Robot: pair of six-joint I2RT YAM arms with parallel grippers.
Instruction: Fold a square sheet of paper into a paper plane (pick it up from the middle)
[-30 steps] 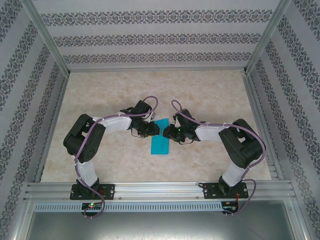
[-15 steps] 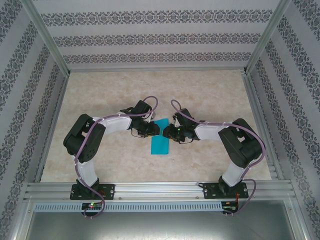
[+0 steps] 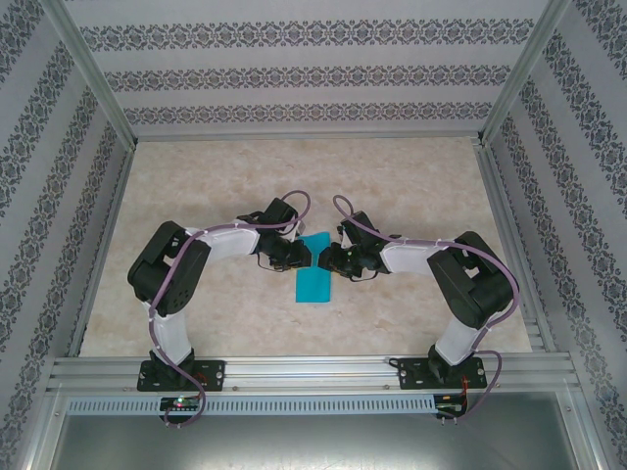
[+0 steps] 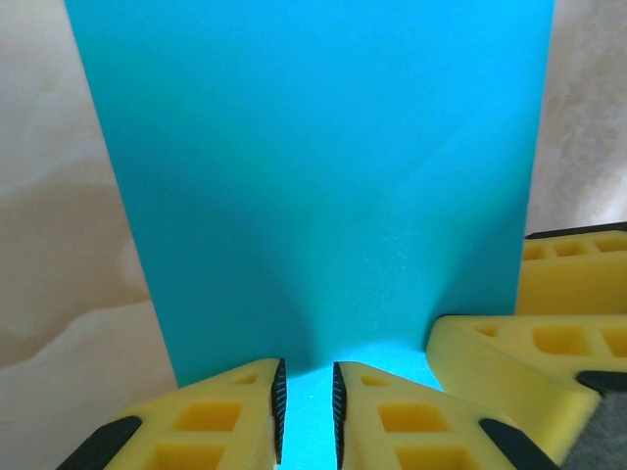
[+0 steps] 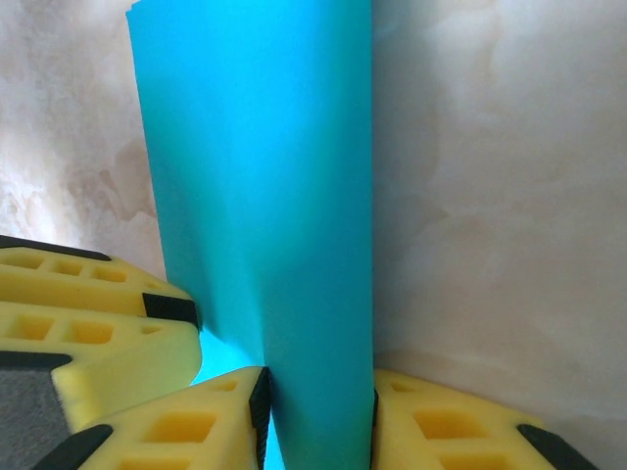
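The left arm has leaned in a little and its end effector (image 4: 307, 397) has squeezed tighter. It pinches one side of the folded blue sheet of paper (image 3: 313, 285). The right end effector (image 5: 315, 406) pinches a raised fold. The paper lies mid-worktop (image 3: 421, 186), between them.

On the table (image 3: 411, 196), the paper (image 3: 314, 284) — between left gripper (image 4: 306, 397) and right gripper (image 5: 315, 411).
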